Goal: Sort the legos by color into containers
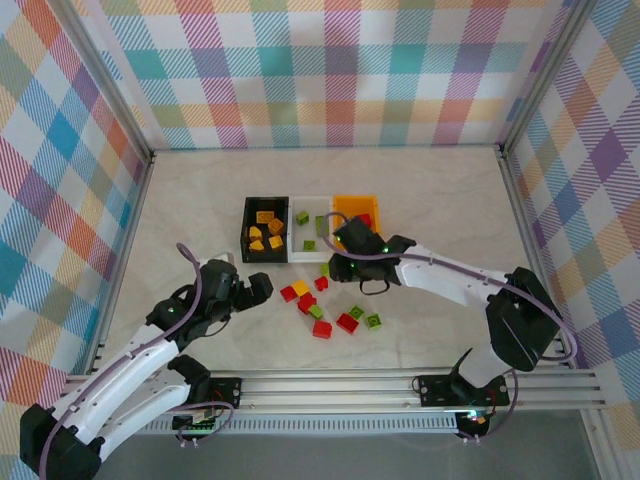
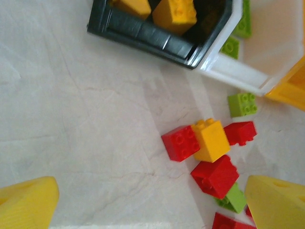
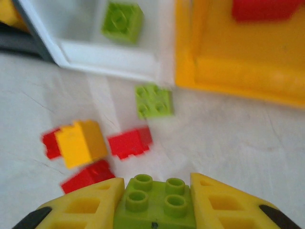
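One lime brick [image 3: 155,206] sits clamped in the right gripper [image 3: 155,183], low over the table [image 1: 200,190] just short of the white bin [image 3: 109,61], and I'd judge greens go there. Loose bricks [image 1: 307,303] wait mid-table. Left gripper [image 2: 152,210] is spread wide, empty. No writing readable.

The legos [image 2: 211,140] are smooth, glossy plastic; the black bin [image 2: 143,33] is shiny plastic. The table [image 2: 71,119] looks matt, marbled. The yellow fingers [image 2: 26,202] are matt, finely ridged plastic.
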Tool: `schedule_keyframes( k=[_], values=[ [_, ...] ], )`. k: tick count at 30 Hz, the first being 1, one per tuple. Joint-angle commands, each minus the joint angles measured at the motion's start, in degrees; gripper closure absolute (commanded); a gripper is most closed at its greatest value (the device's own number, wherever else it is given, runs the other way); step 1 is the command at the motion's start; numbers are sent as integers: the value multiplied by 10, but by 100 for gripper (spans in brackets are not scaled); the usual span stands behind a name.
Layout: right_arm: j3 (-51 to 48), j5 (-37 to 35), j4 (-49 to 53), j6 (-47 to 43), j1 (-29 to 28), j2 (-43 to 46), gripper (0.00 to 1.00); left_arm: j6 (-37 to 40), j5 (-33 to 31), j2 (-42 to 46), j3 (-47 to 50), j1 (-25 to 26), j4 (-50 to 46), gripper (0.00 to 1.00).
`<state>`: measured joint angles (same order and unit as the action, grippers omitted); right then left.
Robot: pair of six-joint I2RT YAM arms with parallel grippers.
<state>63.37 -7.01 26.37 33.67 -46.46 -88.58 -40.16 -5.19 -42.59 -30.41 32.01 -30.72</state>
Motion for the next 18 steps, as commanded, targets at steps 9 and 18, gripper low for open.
schedule_keyframes(
  k=[9, 18],
  values=[
    [292, 18, 35, -52, 39, -235, 67, -4, 54, -11, 28, 0, 44, 0],
    [378, 19, 69, -56, 42, -277, 34, 9, 67, -30, 18, 7, 38, 0]
  ],
)
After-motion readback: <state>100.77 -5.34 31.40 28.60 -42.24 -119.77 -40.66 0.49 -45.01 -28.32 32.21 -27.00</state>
